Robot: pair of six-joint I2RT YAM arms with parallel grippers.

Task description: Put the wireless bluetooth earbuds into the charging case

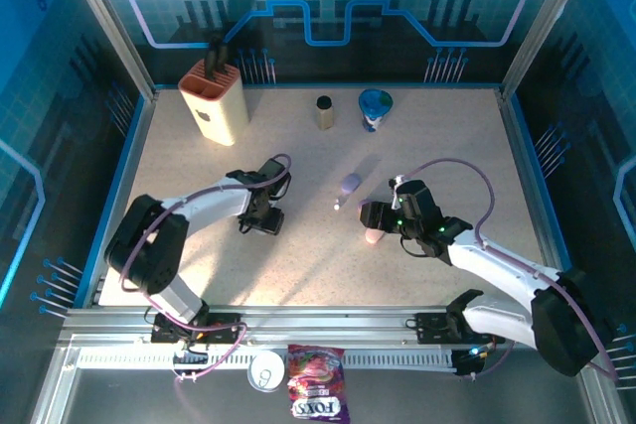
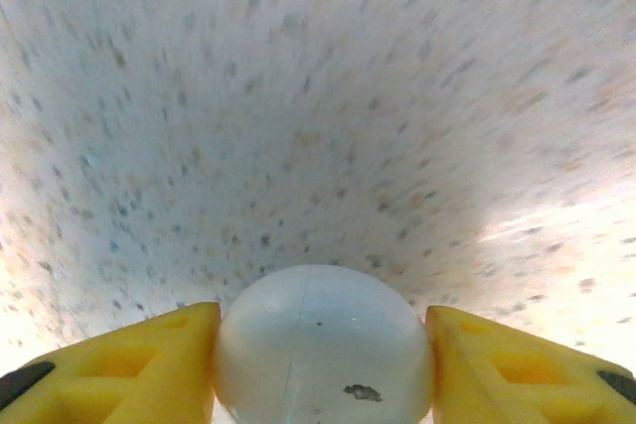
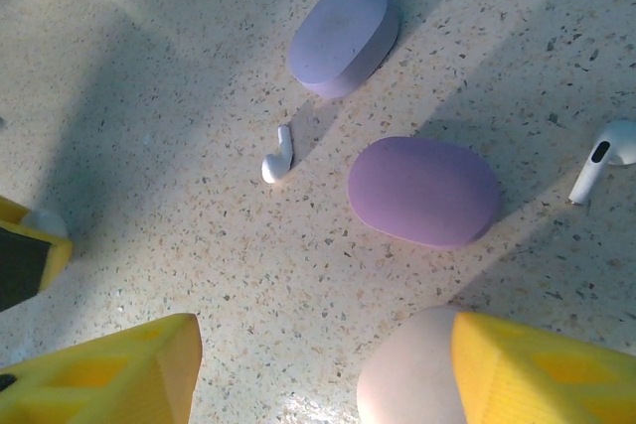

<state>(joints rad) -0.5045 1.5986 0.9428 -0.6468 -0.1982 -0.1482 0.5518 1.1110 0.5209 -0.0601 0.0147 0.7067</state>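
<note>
The left gripper (image 2: 323,317) has its yellow fingers (image 2: 139,364) pressed against both sides of a white pebble-shaped case (image 2: 323,354), with the speckled worktop (image 2: 318,96) beyond it. The right gripper (image 3: 325,333) stands open and grips nothing; a pale pink case (image 3: 407,379) lies on the worktop below its fingers and touches neither of them. Seen from that gripper's wrist, one white earbud (image 3: 278,158) lies loose on the worktop at 12 o'clock and a second earbud (image 3: 598,158) at 2 o'clock. A purple case (image 3: 424,191) rests between them at 1 o'clock, with a lavender case (image 3: 343,32) farther off at 12. Both are shut.
</note>
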